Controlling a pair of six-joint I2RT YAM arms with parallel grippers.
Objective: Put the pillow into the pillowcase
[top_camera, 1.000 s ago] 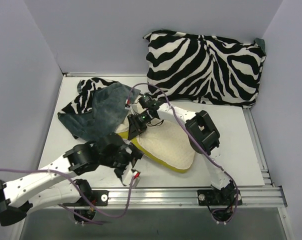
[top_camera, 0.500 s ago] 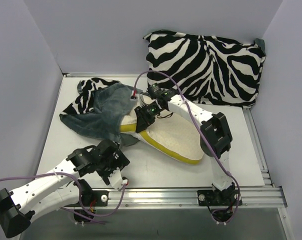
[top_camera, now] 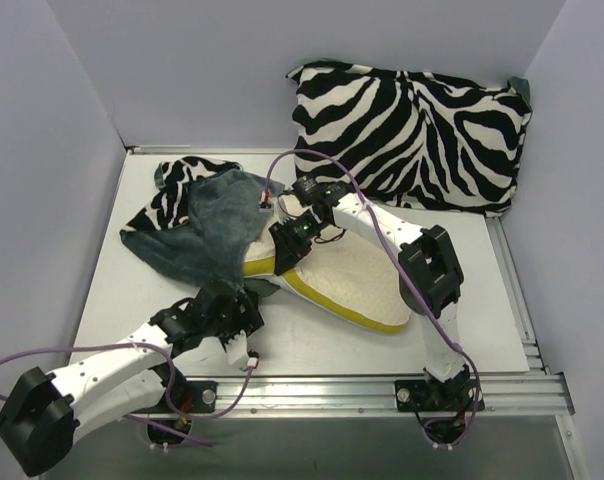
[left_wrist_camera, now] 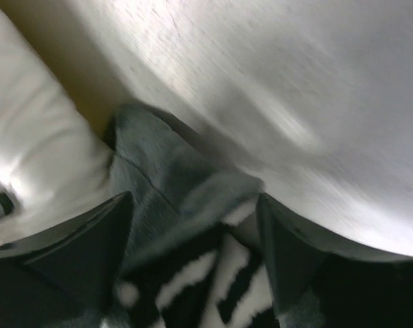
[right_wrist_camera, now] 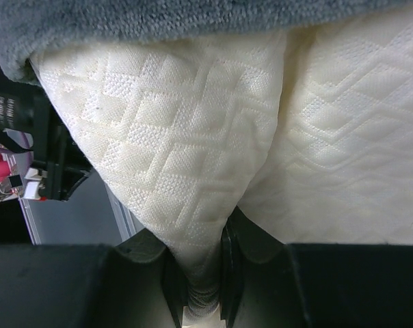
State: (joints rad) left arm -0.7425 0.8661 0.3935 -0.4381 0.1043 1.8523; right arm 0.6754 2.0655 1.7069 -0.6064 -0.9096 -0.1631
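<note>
The pillow [top_camera: 352,285] lies flat near the middle of the worktop [top_camera: 312,345], slanting from the centre toward the near right. Its olive-yellow piped edge faces the near edge. Its left end sits under the grey plush lip of the pillowcase [top_camera: 207,225], which is crumpled over the left rear part of the worktop with zebra print showing at its far and left edges. The right gripper [top_camera: 282,255] reaches across the pillow to that left end. In the right wrist view its jaws [right_wrist_camera: 196,263] are pinched tight on a raised fold of the quilted cream pillow [right_wrist_camera: 193,150], with the grey edge of the pillowcase [right_wrist_camera: 158,20] just beyond the fold. The left gripper [top_camera: 237,300] is low at the near edge of the pillowcase, beside the pillow's near left corner. In the blurred left wrist view its two fingers [left_wrist_camera: 90,253] stand wide apart, with loose grey and zebra fabric of the pillowcase [left_wrist_camera: 172,205] lying between them, not clamped. A plump zebra cushion [top_camera: 412,135] leans against the back wall at the far right corner of the worktop, well apart from both grippers.
</note>
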